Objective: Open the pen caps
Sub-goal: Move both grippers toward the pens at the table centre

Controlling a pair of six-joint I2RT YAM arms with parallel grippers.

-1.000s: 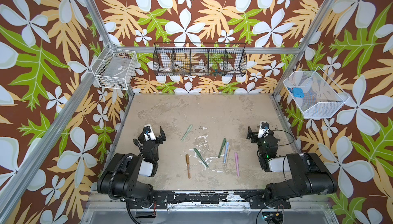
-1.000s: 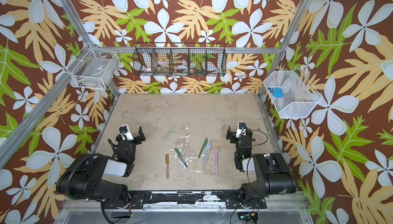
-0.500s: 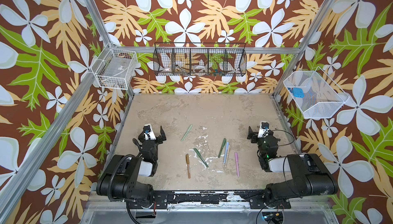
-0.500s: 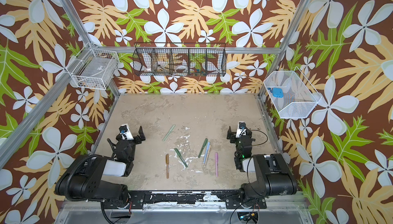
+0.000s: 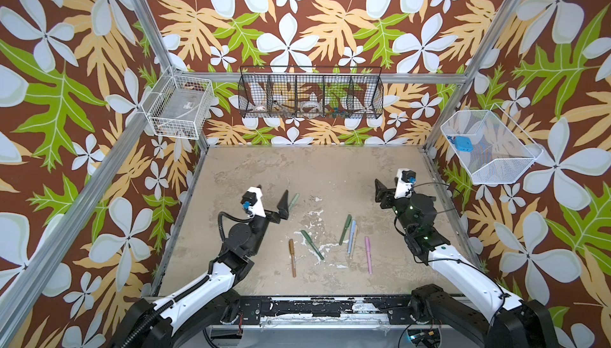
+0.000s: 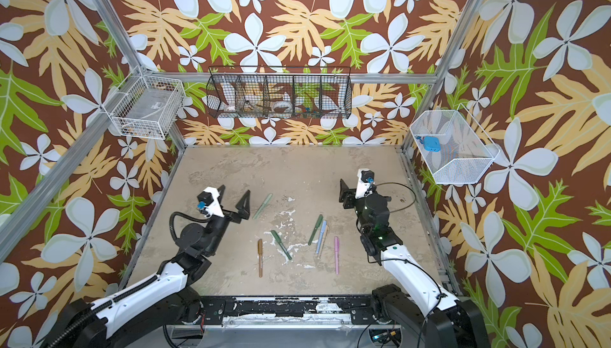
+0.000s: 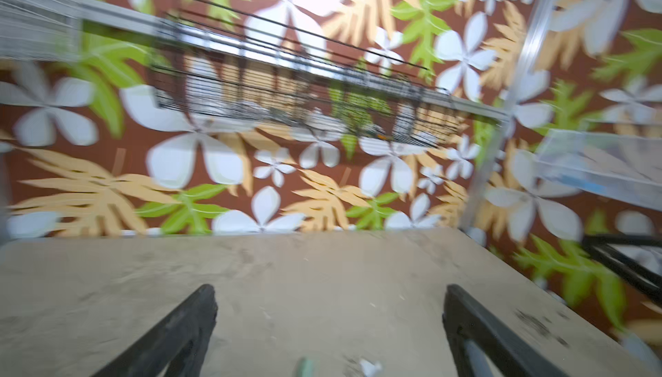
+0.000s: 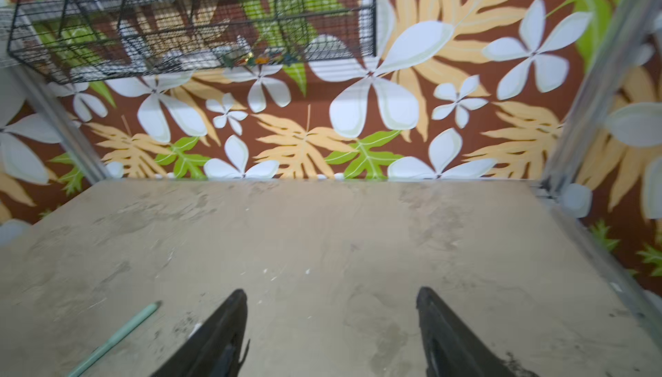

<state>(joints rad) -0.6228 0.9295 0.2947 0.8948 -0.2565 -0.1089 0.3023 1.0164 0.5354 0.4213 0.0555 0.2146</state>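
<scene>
A white wire basket (image 5: 177,106) hangs by the table's (image 5: 330,171) far left corner. The left gripper (image 7: 329,296) hovers spread wide and empty, one finger just beside the sage green pen (image 5: 293,201). Nearer the front edge lie the brown pen (image 5: 292,260) and a slanted dark green pen (image 5: 312,245). Next, the other dark green pen (image 5: 345,229), light blue pen (image 5: 351,235) and beige pen (image 5: 354,240) crowd side by side, with the pink pen (image 5: 368,254) apart. The pen caps (image 5: 291,245) are all on. The right gripper (image 8: 331,294), released and empty, hangs near the right edge.

Robot lab cell: aluminium frame (image 5: 423,78), floral-papered walls (image 5: 287,42), wire baskets (image 5: 377,95).
</scene>
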